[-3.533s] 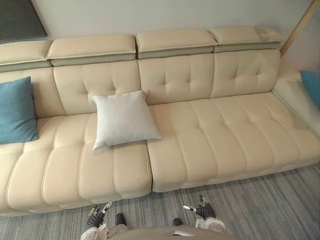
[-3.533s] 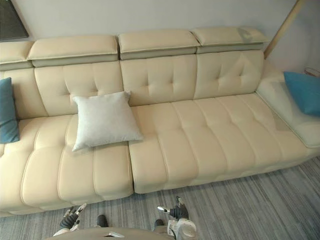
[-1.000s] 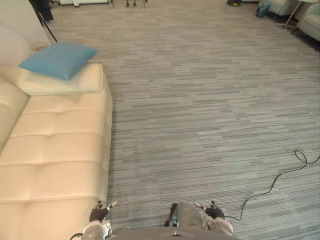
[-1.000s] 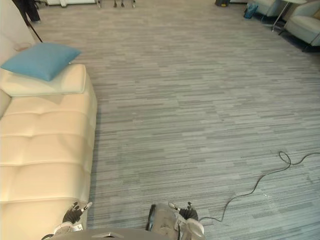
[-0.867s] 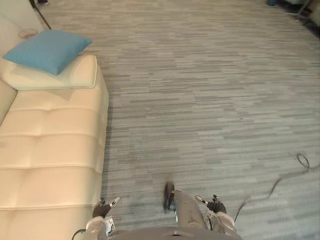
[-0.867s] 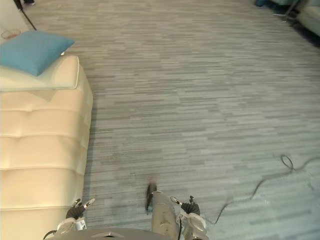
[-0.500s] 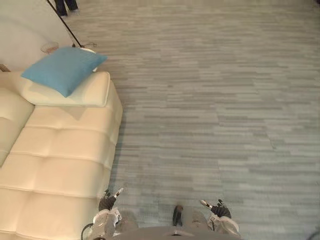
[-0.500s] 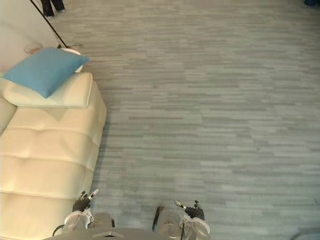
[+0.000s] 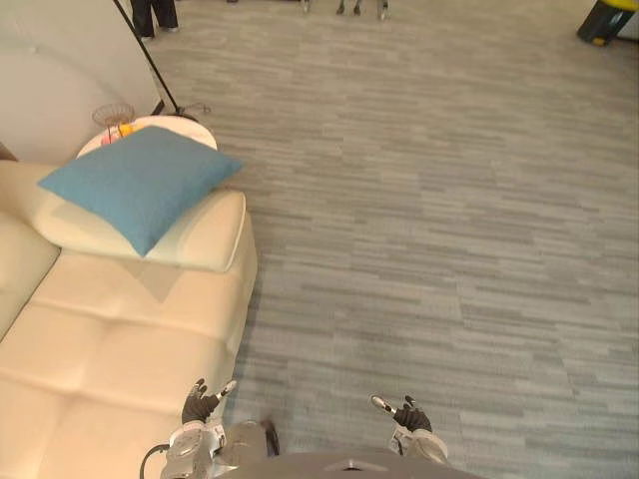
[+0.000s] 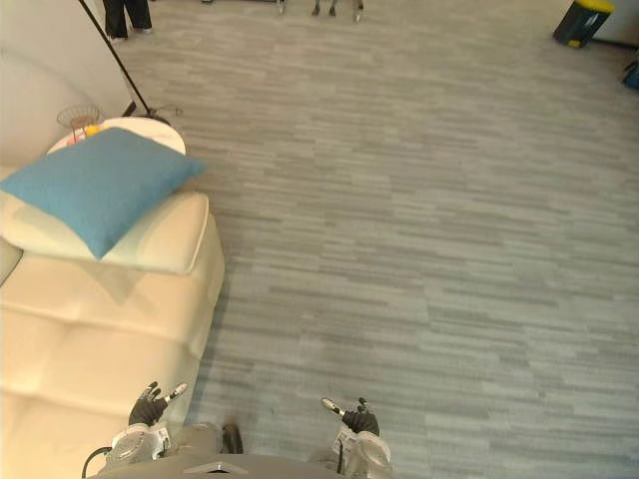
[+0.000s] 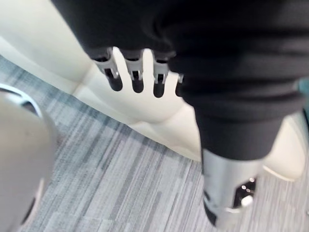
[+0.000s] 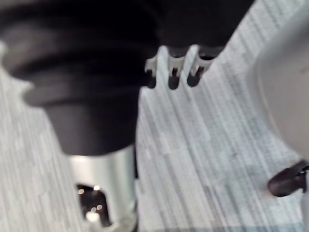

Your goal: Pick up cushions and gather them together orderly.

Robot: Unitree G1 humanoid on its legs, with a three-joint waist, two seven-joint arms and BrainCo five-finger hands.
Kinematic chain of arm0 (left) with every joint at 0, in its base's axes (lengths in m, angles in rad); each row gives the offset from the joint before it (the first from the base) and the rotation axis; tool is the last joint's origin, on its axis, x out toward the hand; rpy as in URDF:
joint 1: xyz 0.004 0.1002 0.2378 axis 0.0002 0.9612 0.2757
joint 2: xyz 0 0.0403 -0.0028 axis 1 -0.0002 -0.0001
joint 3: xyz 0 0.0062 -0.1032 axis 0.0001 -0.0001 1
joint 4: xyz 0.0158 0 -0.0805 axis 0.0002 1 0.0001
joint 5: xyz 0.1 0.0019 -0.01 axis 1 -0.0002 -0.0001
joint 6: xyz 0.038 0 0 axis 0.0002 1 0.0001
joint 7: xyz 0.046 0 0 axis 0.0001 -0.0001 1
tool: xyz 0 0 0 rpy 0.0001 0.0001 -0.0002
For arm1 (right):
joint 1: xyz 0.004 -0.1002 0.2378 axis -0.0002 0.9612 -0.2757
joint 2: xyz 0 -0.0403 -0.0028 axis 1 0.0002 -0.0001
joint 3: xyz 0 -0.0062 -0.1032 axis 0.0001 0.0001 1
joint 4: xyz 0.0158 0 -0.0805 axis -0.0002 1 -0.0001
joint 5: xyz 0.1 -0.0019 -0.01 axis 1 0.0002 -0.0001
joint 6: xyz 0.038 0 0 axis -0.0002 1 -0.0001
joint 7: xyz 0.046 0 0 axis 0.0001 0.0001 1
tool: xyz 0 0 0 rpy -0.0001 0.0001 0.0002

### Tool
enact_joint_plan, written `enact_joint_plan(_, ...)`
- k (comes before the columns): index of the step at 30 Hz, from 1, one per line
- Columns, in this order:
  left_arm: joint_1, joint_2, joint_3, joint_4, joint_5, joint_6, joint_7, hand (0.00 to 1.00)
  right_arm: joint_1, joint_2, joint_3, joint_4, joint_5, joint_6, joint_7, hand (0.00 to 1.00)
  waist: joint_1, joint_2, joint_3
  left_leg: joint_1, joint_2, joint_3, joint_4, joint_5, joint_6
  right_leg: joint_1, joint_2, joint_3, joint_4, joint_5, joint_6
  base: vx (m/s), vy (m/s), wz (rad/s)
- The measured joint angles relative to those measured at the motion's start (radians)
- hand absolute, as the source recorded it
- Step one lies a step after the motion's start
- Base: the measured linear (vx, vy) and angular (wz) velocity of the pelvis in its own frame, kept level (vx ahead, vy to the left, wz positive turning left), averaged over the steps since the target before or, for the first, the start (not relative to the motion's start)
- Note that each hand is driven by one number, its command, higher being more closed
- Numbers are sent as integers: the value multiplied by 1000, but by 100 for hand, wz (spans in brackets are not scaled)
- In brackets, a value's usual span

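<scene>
A blue cushion lies tilted on the cream sofa's end armrest, well ahead of me on the left. The sofa seat runs back toward my left side. My left hand hangs low by the seat's front edge, fingers straight and holding nothing. My right hand hangs low over the grey carpet, its fingers relaxed and empty too. Both hands are far from the cushion.
A small round side table with a wire bowl stands behind the armrest. A thin black stand pole rises beside it. A person's legs show at the far left, a yellow-topped bin at the far right.
The camera has turned from the sofa's front toward its end. The blue cushion now looks larger and nearer. Both hands stay low and empty.
</scene>
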Motion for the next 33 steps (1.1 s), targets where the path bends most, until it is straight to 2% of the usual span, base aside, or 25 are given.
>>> enact_joint_plan(1,2,1,-5,1,0,1,0,0,0,-3,0,-1,0,-1,0,0,-2,0,0,49,-1,-6,-35,-3,-3,-35,-14,-50,56,-15,-33,265,-1,9)
enact_joint_plan(2,6,1,-14,4,0,1,0,0,-2,-9,-1,5,0,-8,0,0,-1,0,1,120,-1,-8,-90,-3,-5,-63,-25,-113,68,-60,-98,299,-23,7)
enact_joint_plan(4,9,0,-18,6,-2,1,0,0,-1,-17,-1,7,0,-11,0,0,-10,0,1,180,2,-17,-147,-1,-12,-117,-18,-188,-33,-126,-123,255,-68,14)
enact_joint_plan(5,7,-1,-18,11,-3,0,0,0,-2,-21,-2,7,0,-11,0,0,-16,2,0,187,5,-25,-156,-5,-18,-133,-9,-200,-89,-136,-125,242,-159,33)
enact_joint_plan(6,-5,-2,-15,12,-2,0,0,0,-3,-26,-7,6,1,-12,1,0,-28,2,1,194,12,-49,-163,-18,-40,-170,23,-198,-249,-143,-134,333,-248,38)
enact_joint_plan(7,-5,-5,-14,14,-2,1,0,0,-3,-35,-13,14,2,-9,1,0,-27,7,4,201,24,-65,-171,-29,-60,-189,64,-173,-422,-123,-141,240,-190,39)
enact_joint_plan(8,-5,-6,-14,15,-2,1,0,0,-5,-40,-14,17,2,-8,1,0,-28,11,7,206,32,-72,-174,-34,-68,-191,85,-155,-509,-97,-143,331,-287,61)
enact_joint_plan(9,-5,-7,-8,19,-1,0,0,0,13,-41,-30,25,16,-9,2,0,-35,12,12,217,36,-122,-193,-49,-97,-169,120,-82,-733,63,-134,274,-247,65)
enact_joint_plan(10,-3,-6,0,23,-1,0,0,0,14,-42,-44,31,20,-9,1,0,-39,15,14,229,37,-149,-202,-53,-107,-151,128,-73,-749,126,-134,429,-348,73)
enact_joint_plan(11,-5,-27,21,41,-1,1,0,0,9,-59,-60,46,28,-8,0,0,-42,45,14,255,59,-190,-230,-52,-102,-130,158,-84,-740,98,-139,224,-168,34)
enact_joint_plan(12,0,-39,31,43,-1,1,-1,0,7,-68,-60,44,28,-7,-1,0,-35,59,15,257,62,-212,-232,-45,-102,-139,167,-83,-713,72,-150,347,-231,27)
enact_joint_plan(13,1,-58,61,41,0,-3,-1,0,6,-65,-62,42,32,-9,0,0,-26,68,23,261,64,-258,-222,-24,-118,-171,163,-92,-610,-4,-167,323,-230,15)
enact_joint_plan(15,16,-69,85,40,0,-3,1,0,3,-62,-62,42,31,-10,0,0,-25,78,14,271,75,-292,-184,-9,-127,-153,152,-127,-537,-81,-171,357,-244,44)
enact_joint_plan(16,17,-72,85,39,0,-3,-1,0,6,-63,-60,41,32,-10,0,0,-28,78,14,242,82,-315,-103,-9,-128,-120,143,-156,-537,-109,-173,311,-186,95)
enact_joint_plan(18,14,-75,105,10,0,-4,-1,0,13,-65,-43,38,30,-10,0,0,-36,72,18,119,89,-349,162,18,-181,-56,120,-212,-560,-124,-182,266,-161,93)
enact_joint_plan(19,14,-76,117,-2,-2,-6,0,0,19,-69,-35,34,28,-9,0,0,-27,68,21,32,112,-339,336,64,-238,-15,118,-241,-588,-126,-189,302,-90,55)
enact_joint_plan(20,23,-77,122,-12,-2,-7,0,0,18,-78,-12,36,26,-8,0,0,-9,74,22,-50,152,-277,501,79,-227,37,121,-262,-623,-130,-196,355,-61,44)
enact_joint_plan(21,29,-75,121,-14,-7,-8,-1,0,15,-77,-8,38,21,-9,0,0,-7,74,22,-93,178,-202,551,59,-195,84,118,-278,-662,-127,-194,354,-22,23)
enact_joint_plan(22,34,-72,120,-14,-7,-8,-2,0,15,-75,-8,39,20,-8,0,0,-3,73,23,-102,181,-167,546,51,-182,104,113,-282,-680,-124,-190,269,26,19)
enact_joint_plan(23,33,-65,101,-13,-7,-8,-2,0,11,-76,-9,46,14,-6,-1,0,4,72,23,-122,177,-88,470,23,-163,147,101,-286,-728,-112,-173,257,78,15)
enact_joint_plan(25,31,-58,82,-9,-6,-7,-2,0,7,-75,-8,46,12,-7,0,0,-2,74,22,-132,155,-27,266,19,-153,176,85,-304,-759,-101,-154,259,132,23)
enact_joint_plan(26,29,-59,59,-2,0,-7,-1,0,0,-83,-11,43,12,-6,-1,0,-3,91,17,-133,133,25,4,141,-93,187,94,-319,-771,-98,-134,269,179,33)
enact_joint_plan(27,25,-51,55,4,0,-7,-5,0,-2,-80,-13,48,12,-2,-1,0,2,81,15,-123,114,31,-16,145,-88,192,83,-316,-778,-99,-125,265,168,57)
enact_joint_plan(29,14,-15,36,11,2,-6,-5,0,9,-41,-8,43,10,2,0,0,4,17,3,-87,26,33,-170,215,-59,204,51,-328,-864,-52,-140,223,146,62)
enact_joint_plan(33,6,2,26,21,1,0,-8,0,-18,-15,0,46,6,10,1,0,11,1,15,-40,-13,21,-192,214,-46,265,28,-307,-881,-20,-123,161,80,25)
